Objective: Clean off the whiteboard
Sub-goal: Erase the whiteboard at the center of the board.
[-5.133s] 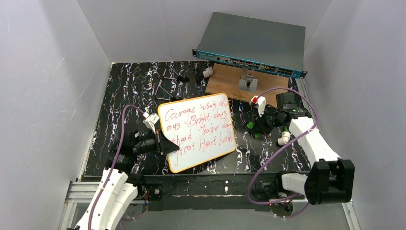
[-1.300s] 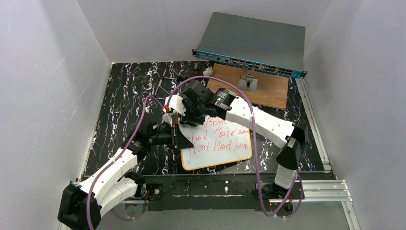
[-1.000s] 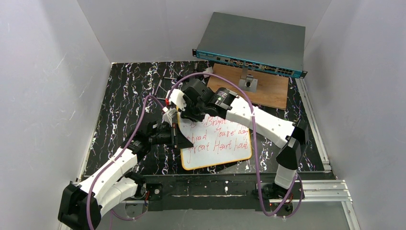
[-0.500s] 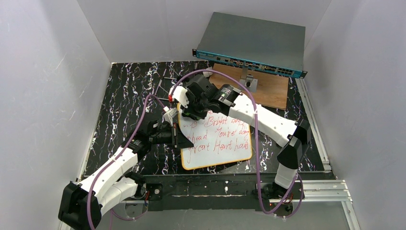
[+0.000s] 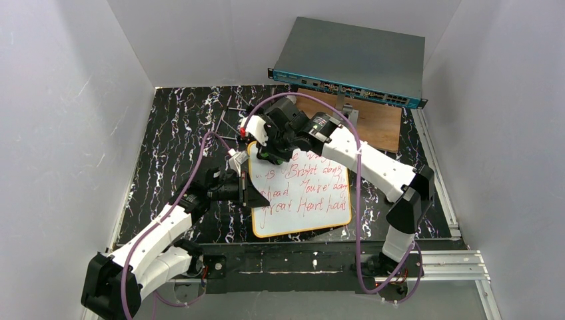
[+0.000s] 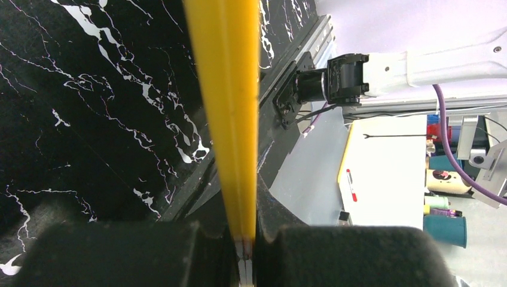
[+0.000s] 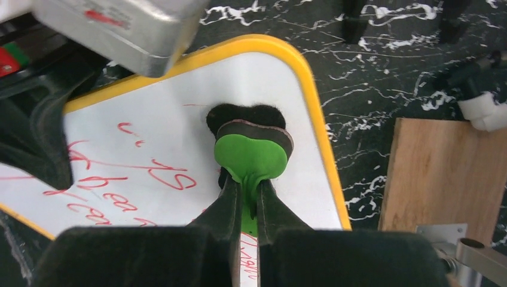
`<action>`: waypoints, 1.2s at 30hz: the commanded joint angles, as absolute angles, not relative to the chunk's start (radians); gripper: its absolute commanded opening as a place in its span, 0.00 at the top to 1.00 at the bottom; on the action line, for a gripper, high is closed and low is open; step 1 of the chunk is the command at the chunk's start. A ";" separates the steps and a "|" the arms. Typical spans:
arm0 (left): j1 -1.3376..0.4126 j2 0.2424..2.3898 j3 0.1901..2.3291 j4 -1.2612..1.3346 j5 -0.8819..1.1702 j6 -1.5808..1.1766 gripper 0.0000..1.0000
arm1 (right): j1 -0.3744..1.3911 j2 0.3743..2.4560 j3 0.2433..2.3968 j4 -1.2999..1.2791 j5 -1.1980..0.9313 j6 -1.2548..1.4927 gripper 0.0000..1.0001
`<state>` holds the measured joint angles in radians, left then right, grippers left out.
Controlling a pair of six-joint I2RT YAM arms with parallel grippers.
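The whiteboard (image 5: pixel 303 193), white with an orange-yellow frame and red handwriting, is held up above the black marbled table. My left gripper (image 5: pixel 241 187) is shut on its left edge; in the left wrist view the yellow frame (image 6: pixel 230 119) runs between the jaws of the left gripper (image 6: pixel 244 251). My right gripper (image 5: pixel 272 149) is shut on a green eraser (image 7: pixel 251 156) with a black felt pad, pressed on the board's far left corner (image 7: pixel 149 119). The right gripper (image 7: pixel 250 197) shows in its wrist view above a patch wiped white. Red lines fill the rest.
A brown wooden board (image 5: pixel 376 123) with a small metal stand lies at the back right, also in the right wrist view (image 7: pixel 445 173). A grey and teal network switch (image 5: pixel 353 60) leans behind it. Small metal parts (image 5: pixel 230 113) lie at the back left.
My right gripper has slid the eraser from the board's upper left toward the far edge, uncovering the upper lines of writing. The left gripper and the board have stayed put in the last second.
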<state>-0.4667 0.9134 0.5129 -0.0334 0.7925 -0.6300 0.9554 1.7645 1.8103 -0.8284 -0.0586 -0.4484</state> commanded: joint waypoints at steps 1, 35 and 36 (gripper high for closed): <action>-0.485 0.898 0.561 0.011 0.838 -0.491 1.00 | 0.974 1.757 1.822 -0.900 -0.214 -0.479 0.99; -0.492 0.874 0.566 -0.035 0.805 -0.465 1.00 | 1.010 1.764 1.835 -0.768 0.144 -0.367 0.99; -0.492 0.875 0.567 -0.035 0.806 -0.464 1.00 | 0.998 1.761 1.833 -0.737 0.209 -0.358 0.99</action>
